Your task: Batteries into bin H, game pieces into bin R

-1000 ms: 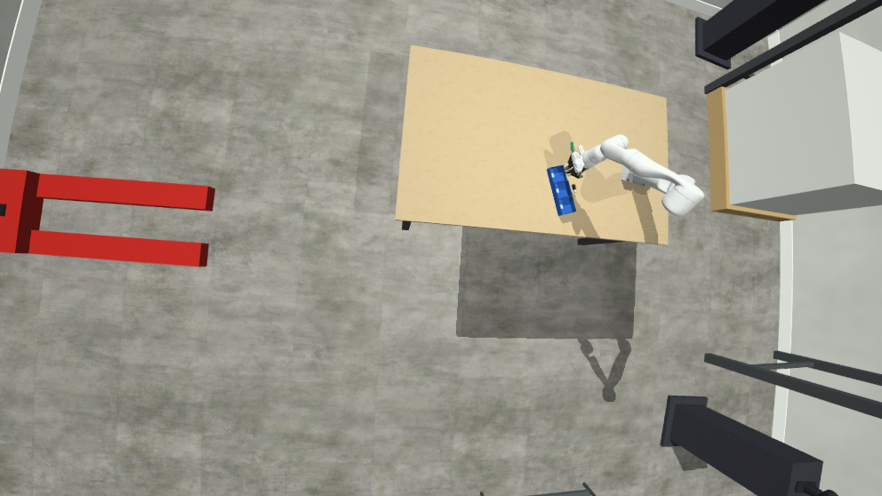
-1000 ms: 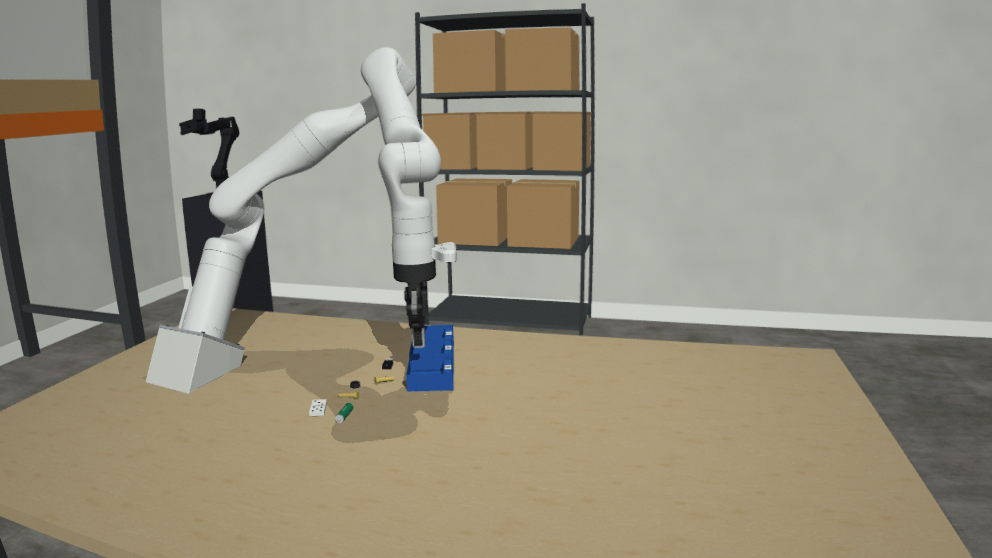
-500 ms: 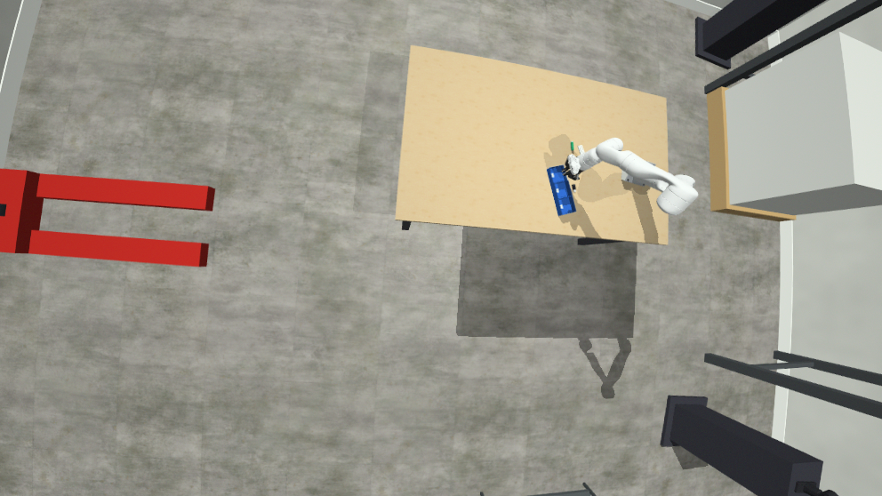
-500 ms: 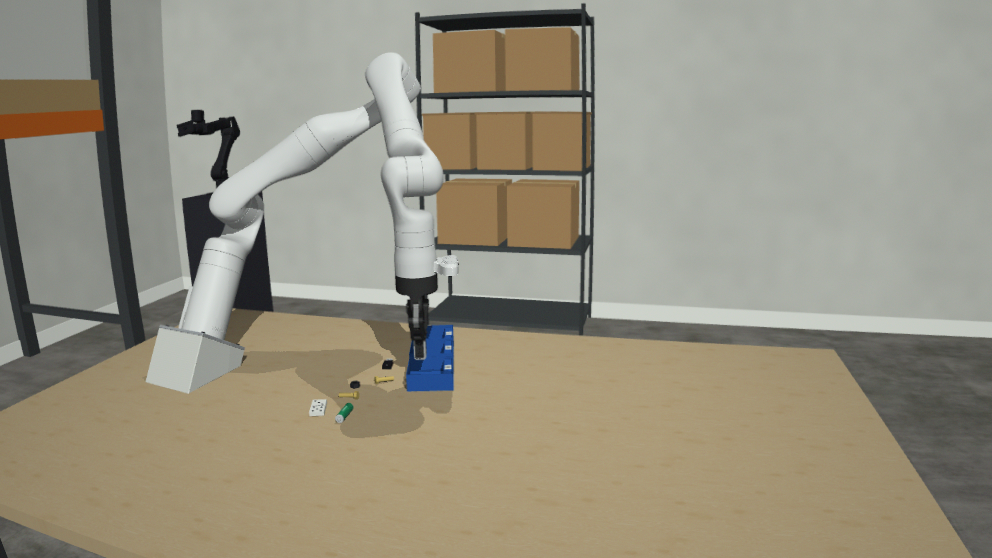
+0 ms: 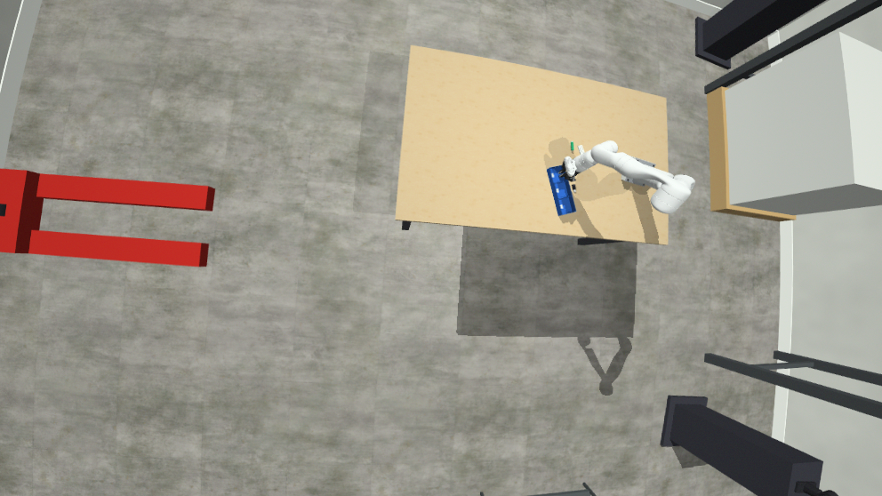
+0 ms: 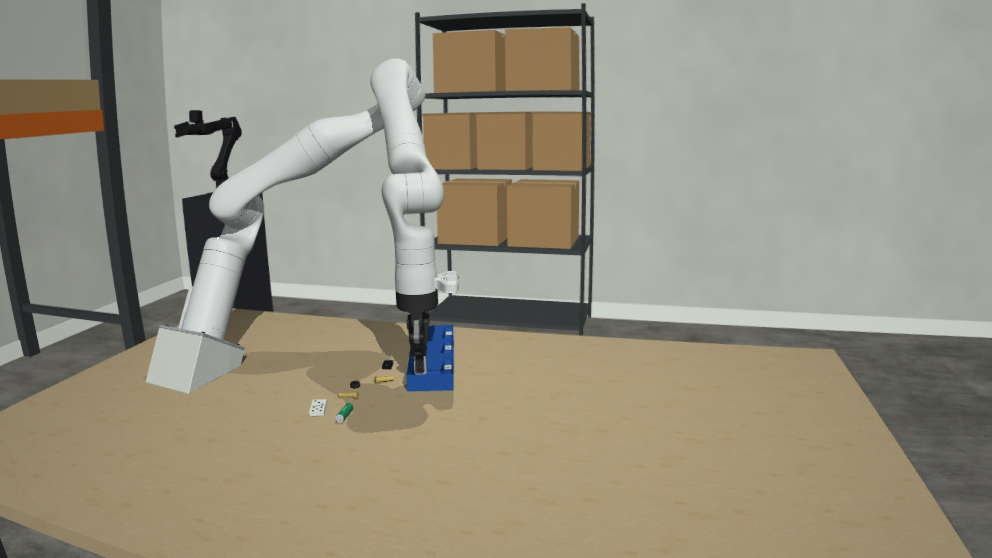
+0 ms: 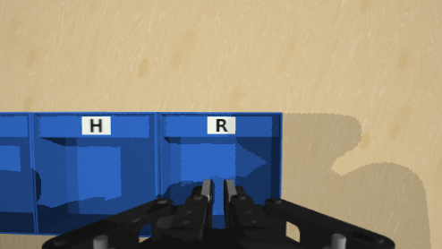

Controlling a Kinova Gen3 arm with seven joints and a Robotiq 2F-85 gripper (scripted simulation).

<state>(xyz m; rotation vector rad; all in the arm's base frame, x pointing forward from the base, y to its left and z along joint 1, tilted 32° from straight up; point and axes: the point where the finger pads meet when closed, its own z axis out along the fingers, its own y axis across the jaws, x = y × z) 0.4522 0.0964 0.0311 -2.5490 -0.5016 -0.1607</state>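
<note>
Claw [image 7: 217,188] base cut off below; third bin [image 7: 13,170] cut off left.
</note>
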